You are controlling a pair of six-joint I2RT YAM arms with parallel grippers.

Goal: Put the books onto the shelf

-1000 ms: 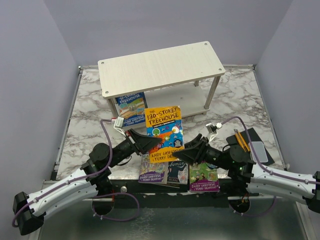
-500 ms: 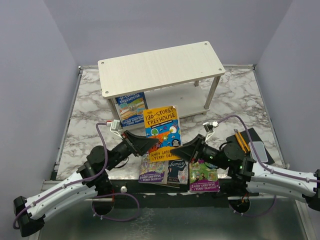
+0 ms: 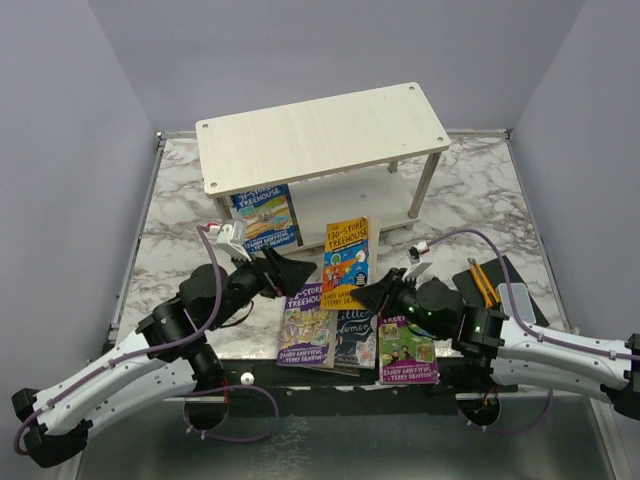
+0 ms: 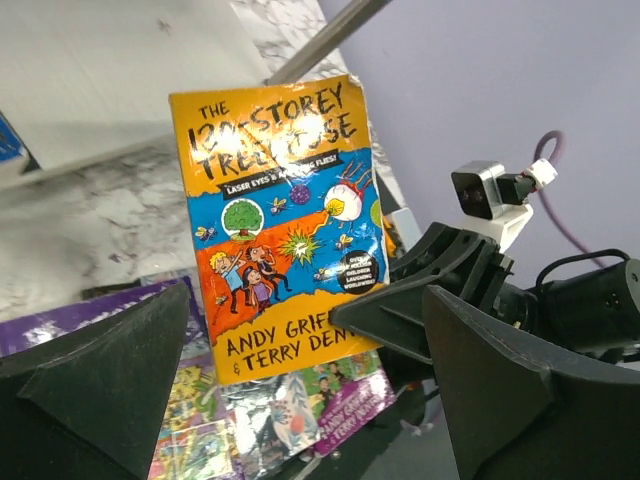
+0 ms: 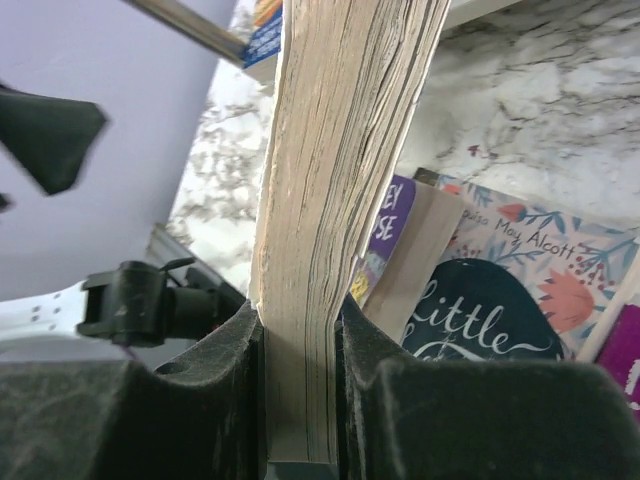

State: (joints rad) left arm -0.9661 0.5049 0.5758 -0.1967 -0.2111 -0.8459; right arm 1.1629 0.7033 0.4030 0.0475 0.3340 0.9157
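Orange Treehouse book (image 3: 347,262) observed upright in the air, between the shelf (image 3: 320,135) and the three books (image 3: 352,338) left flat at the near table edge; a second ago it was held by both grippers, now by one only; handover judged complete

Left gripper (image 3: 290,270): fingers (image 4: 110,380) spread wide and off the cover, drawn back to the left since the previous frames; nothing held

Right gripper (image 3: 372,293): fingers (image 5: 215,390) clamped on the book's lower edge, page block pinched between both pads; cover since turned narrower to the overhead camera, so some rotation toward an edge-on pose is inferred

Blue Treehouse book (image 3: 262,215) seen standing under the top board at the shelf's left end; whether on the lower board or leaned against it cannot be told

Meaning for the task: one book in transit, three not yet lifted; next move judged a carry to the lower tier; risk noted of the tall book swinging in a grip on one edge only
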